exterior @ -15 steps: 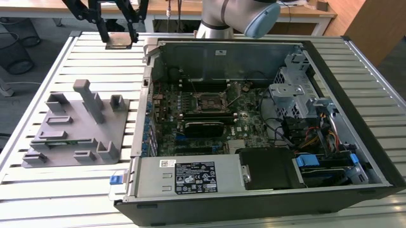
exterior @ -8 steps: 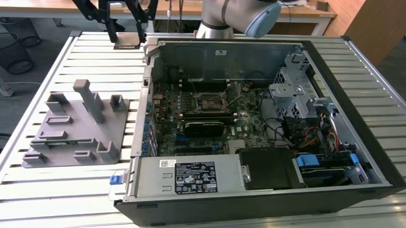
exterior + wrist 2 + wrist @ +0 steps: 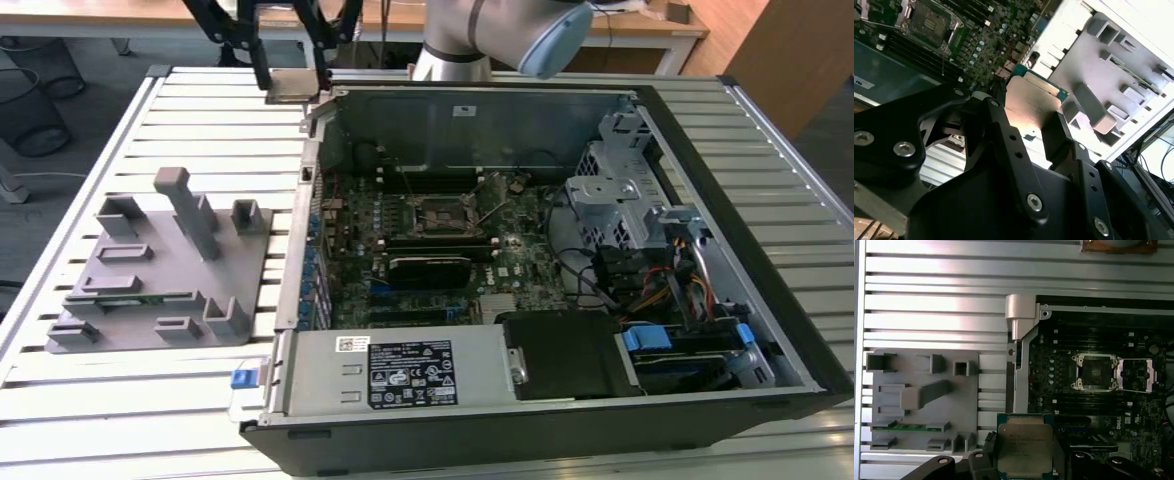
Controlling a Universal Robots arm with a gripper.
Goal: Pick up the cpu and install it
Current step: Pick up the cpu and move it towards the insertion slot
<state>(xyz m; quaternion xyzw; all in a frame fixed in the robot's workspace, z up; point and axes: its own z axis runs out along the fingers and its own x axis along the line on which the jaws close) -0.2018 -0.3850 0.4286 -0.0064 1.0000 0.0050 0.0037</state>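
Above the worktop (image 3: 200, 105), near its edge that lies uppermost in the exterior view, the gripper (image 3: 291, 80) hangs just outside a corner of the open computer case (image 3: 747, 300). It is clamped on the cpu (image 3: 291, 93), which it carries clear of both the slats and the case.

In the second wrist view the two black fingers (image 3: 1000, 127) press against opposite edges of the cpu (image 3: 1031, 100), one on each side, with the gripper (image 3: 1029, 127) narrowed to the chip's width. In the first wrist view the cpu (image 3: 1025, 447) sits level, its grey metal top facing the camera and a thin green border showing around it. It hangs over the case wall, between the fixture plate (image 3: 924, 365) and the motherboard (image 3: 1054, 365).

The socket (image 3: 1095, 371) on the motherboard lies open, its metal frame swung aside, well apart from the held chip. In the exterior view the socket (image 3: 441, 213) is in the middle of the board inside the case.

The grey fixture plate (image 3: 134, 300) rests on the worktop on the exterior view's left of the case, its posts upright. The arm (image 3: 487, 35) rises beyond the case's uppermost wall.
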